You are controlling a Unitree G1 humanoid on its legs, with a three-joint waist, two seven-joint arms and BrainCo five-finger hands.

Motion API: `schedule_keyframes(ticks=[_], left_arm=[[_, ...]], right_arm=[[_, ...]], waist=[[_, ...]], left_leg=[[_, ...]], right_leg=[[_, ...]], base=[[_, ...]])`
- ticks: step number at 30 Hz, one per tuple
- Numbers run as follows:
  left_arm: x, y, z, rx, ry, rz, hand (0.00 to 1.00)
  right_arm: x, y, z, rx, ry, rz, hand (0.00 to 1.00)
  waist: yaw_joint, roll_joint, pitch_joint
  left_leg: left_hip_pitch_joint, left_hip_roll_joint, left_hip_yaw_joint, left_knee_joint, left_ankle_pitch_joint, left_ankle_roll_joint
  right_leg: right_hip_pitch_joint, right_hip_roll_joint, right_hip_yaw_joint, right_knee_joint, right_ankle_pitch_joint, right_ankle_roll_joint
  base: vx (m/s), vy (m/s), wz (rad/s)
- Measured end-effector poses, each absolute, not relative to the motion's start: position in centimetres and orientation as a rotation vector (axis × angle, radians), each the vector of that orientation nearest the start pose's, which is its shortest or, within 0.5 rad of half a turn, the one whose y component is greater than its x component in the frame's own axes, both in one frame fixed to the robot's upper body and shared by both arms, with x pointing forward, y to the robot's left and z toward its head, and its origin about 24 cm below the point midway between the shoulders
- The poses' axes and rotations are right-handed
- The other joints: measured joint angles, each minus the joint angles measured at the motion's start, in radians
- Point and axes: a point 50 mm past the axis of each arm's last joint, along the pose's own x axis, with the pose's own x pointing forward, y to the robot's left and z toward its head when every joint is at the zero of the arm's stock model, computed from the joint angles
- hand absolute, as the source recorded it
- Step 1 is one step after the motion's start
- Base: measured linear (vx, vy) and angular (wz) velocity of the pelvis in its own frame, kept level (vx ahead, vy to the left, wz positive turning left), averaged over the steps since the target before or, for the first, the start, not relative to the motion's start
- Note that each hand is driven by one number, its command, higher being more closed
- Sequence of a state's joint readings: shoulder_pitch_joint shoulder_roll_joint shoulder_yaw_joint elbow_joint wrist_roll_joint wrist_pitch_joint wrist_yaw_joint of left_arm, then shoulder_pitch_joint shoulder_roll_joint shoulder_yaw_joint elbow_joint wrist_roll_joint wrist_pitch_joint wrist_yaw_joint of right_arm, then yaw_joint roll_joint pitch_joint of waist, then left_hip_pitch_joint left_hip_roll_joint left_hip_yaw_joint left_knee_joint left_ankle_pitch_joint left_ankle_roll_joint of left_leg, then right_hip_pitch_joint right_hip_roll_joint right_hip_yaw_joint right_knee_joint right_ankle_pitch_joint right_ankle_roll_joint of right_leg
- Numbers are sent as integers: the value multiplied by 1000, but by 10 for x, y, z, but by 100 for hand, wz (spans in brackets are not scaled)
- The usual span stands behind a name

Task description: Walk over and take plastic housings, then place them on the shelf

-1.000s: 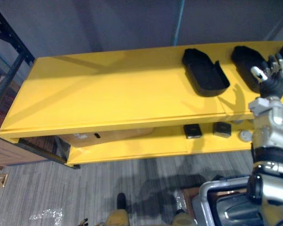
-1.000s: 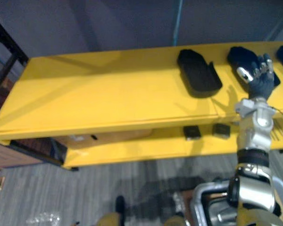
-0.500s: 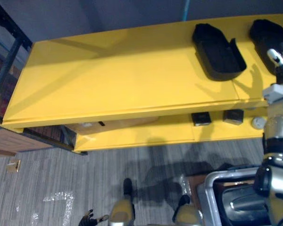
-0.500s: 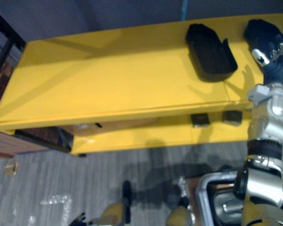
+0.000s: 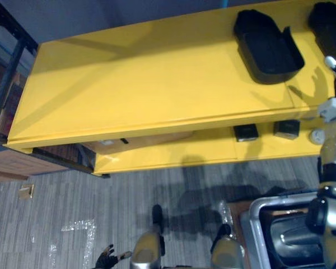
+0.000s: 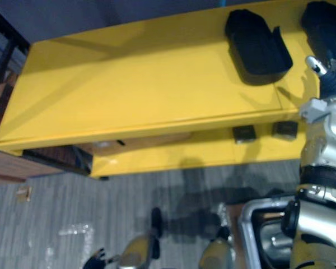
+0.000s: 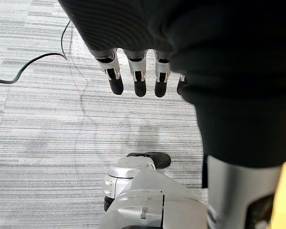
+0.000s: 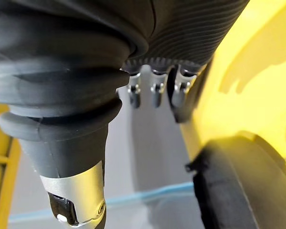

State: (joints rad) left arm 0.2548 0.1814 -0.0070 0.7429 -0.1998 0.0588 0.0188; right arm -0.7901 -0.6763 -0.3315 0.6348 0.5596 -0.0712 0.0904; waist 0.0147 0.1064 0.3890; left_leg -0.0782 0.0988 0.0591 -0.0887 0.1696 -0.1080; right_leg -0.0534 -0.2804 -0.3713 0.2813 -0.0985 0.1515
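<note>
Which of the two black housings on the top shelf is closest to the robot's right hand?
The right-hand housing, at the view's edge, just beyond the right hand; the other housing lies well to its left.

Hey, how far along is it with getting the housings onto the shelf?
Done: a left housing and a right housing lie on the yellow shelf. In hand: nothing; the right hand is open by the right housing, the left hand hangs open over the floor. Left: can't tell if more remain.
</note>
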Motion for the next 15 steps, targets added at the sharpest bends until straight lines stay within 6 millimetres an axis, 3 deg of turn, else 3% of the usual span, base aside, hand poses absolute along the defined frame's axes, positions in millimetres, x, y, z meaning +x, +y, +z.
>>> schedule_keyframes(ticks=[15], left_arm=[[92,215,-140,-50,1000,207,0]], right_arm=[[347,-338,246,137,-396,-190,0]], waist=[[1,26,12]], left_leg=[[-29,-16,3,0,7,5]], right_leg=[[-47,-19,19,29,-6,8]], base=[[-4,3,1]])
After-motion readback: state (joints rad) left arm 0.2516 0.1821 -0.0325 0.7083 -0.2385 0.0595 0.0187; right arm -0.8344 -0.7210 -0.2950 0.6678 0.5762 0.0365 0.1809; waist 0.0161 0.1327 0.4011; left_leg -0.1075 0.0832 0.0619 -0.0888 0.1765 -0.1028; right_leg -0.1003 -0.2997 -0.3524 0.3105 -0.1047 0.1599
